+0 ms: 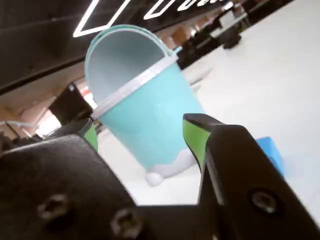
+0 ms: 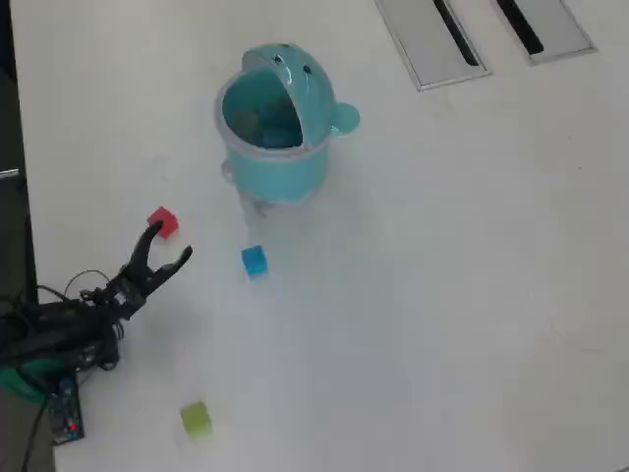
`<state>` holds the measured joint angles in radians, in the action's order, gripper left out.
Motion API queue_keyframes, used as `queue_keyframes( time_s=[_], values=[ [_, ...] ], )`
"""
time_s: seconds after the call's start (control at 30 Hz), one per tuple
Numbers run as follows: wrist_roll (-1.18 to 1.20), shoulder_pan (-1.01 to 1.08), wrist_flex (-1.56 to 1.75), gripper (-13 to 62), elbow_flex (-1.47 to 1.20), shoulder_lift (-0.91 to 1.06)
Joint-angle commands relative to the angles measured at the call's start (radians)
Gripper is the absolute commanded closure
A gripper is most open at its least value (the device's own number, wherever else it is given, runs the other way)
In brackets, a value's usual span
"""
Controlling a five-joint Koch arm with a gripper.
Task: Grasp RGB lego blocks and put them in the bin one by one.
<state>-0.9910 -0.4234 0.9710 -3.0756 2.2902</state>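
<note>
In the overhead view the light-teal bin [image 2: 275,167] stands at the top middle with its domed lid [image 2: 295,69] tipped back and its mouth open. Three small cubes lie on the white table: red [image 2: 163,221], blue [image 2: 254,260] and yellow-green [image 2: 196,418]. My gripper [image 2: 167,244] is open at the left, its upper fingertip right beside the red cube, nothing between the jaws. In the wrist view the green-padded jaws [image 1: 142,132] stand wide apart, framing the bin [image 1: 150,120]; the blue cube [image 1: 270,150] peeks out behind the right jaw.
The arm's base and cables [image 2: 49,339] sit at the table's left edge. Two grey slotted panels [image 2: 482,34] are set into the table at the top right. A small knob [image 2: 344,118] sticks out of the bin's right side.
</note>
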Motion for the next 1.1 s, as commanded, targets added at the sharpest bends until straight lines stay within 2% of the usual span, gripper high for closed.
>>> queue_keyframes(
  time_s=[0.0, 0.3, 0.53, 0.7, 0.87, 1.07],
  values=[
    [-0.048, -0.017, 0.101, 17.9, 0.051, 0.074],
    [-0.256, -0.037, 0.086, 18.0, 0.109, 0.074],
    [-0.322, -0.018, -0.235, 18.0, 0.291, 0.075],
    [-0.325, -0.028, -0.589, 17.8, 0.457, 0.077],
    [-0.477, -0.11, -0.877, 17.9, 0.549, 0.077],
    [-0.546, -0.235, -1.025, 18.2, 0.565, 0.075]
  ],
)
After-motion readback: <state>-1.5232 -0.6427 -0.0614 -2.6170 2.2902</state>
